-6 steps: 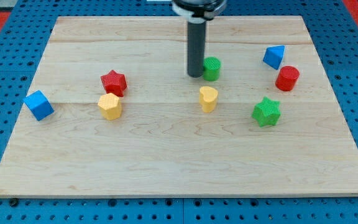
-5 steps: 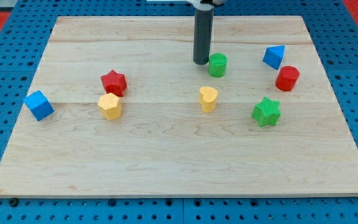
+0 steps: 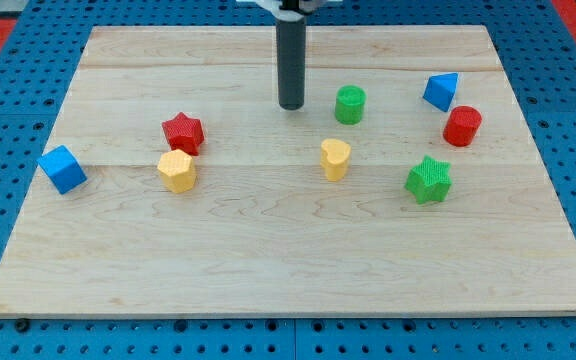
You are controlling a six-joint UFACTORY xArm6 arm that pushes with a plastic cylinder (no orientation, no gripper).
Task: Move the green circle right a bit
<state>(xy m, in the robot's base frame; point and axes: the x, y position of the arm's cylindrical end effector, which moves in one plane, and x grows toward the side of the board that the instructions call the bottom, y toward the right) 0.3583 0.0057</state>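
The green circle (image 3: 349, 104) stands upright on the wooden board (image 3: 288, 250), right of centre near the view's top. My tip (image 3: 291, 105) is at the same height in the view, well to the circle's left, with a clear gap of board between them. The dark rod rises straight up out of the view's top.
A yellow heart-like block (image 3: 335, 159) lies below the circle. A green star (image 3: 428, 180), a red circle (image 3: 462, 126) and a blue block (image 3: 441, 91) are at the right. A red star (image 3: 182, 132), a yellow hexagon (image 3: 177, 171) and a blue cube (image 3: 62, 168) are at the left.
My tip was touching the green circle's left side and nudged it slightly right and up. It has since drawn back to the left, away from the circle.
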